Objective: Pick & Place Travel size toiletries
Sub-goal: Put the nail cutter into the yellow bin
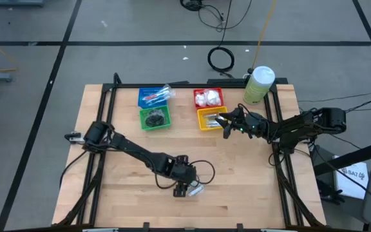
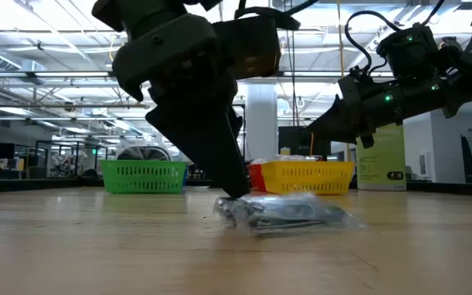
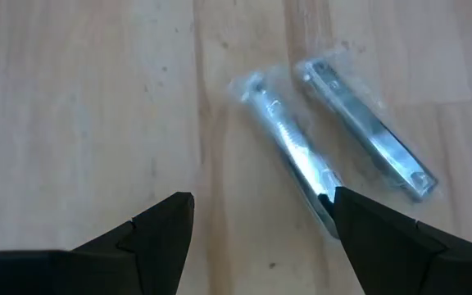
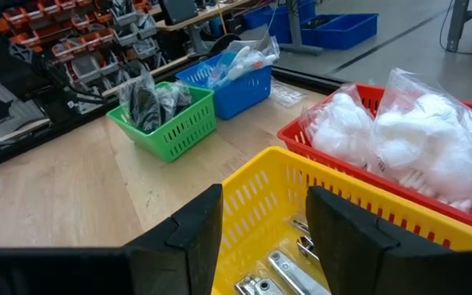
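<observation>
Two small silver toiletry pieces in clear wrap [image 3: 289,152] [image 3: 367,131] lie side by side on the wood near the table's front middle [image 1: 197,189]; in the low view they show as one crinkled packet [image 2: 289,213]. My left gripper [image 3: 260,205] is open and tipped down over them. One finger [image 3: 359,225] stands at the end of the nearer piece, the other on bare wood. My right gripper [image 4: 260,221] is open with nothing between its fingers. It hovers level over the yellow basket [image 1: 206,124], which holds silver pieces [image 4: 277,274]. My left gripper comes down slanting from the table's left. One fingertip [image 3: 338,201] overlaps the end of the nearer silver piece [image 3: 318,184], and I cannot tell whether it touches it. Both pieces lie flat on the table.
At the back stand a blue basket [image 1: 154,96] with wrapped toothbrushes, a green one [image 1: 154,118] with dark discs and a red one [image 1: 208,98] with white puffy packets. A pale-green canister [image 1: 258,84] stands at the back right. Bare wood surrounds the two pieces.
</observation>
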Controlling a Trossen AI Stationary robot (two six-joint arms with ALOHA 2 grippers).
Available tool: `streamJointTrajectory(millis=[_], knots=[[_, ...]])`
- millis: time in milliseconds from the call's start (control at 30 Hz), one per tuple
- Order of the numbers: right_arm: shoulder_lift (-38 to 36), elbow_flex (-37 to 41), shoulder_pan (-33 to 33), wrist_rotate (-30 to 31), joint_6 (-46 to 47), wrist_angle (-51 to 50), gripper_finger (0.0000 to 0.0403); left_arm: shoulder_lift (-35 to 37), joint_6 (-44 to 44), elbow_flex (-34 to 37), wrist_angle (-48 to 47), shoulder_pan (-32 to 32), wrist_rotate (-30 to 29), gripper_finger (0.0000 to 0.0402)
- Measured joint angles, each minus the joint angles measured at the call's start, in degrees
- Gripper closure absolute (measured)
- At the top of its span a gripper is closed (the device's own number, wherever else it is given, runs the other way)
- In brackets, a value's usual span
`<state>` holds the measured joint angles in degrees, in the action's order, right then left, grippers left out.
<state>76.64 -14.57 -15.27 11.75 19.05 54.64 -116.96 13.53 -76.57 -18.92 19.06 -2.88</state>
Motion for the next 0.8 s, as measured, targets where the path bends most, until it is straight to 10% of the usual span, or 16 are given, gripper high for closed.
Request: streamJointTrajectory(millis=[533, 800], knots=[[0.00, 0.00, 0.38, -0.04, 0.65, 0.35, 0.0237, -0.40, 8.95, -0.03, -14.79, -0.94, -16.99, 0.0112], [0.00, -0.02, 0.39, -0.04, 0.65, 0.32, 0.0237, 4.27, 7.16, 0.36, -20.41, -2.78, -15.13, 0.0112]])
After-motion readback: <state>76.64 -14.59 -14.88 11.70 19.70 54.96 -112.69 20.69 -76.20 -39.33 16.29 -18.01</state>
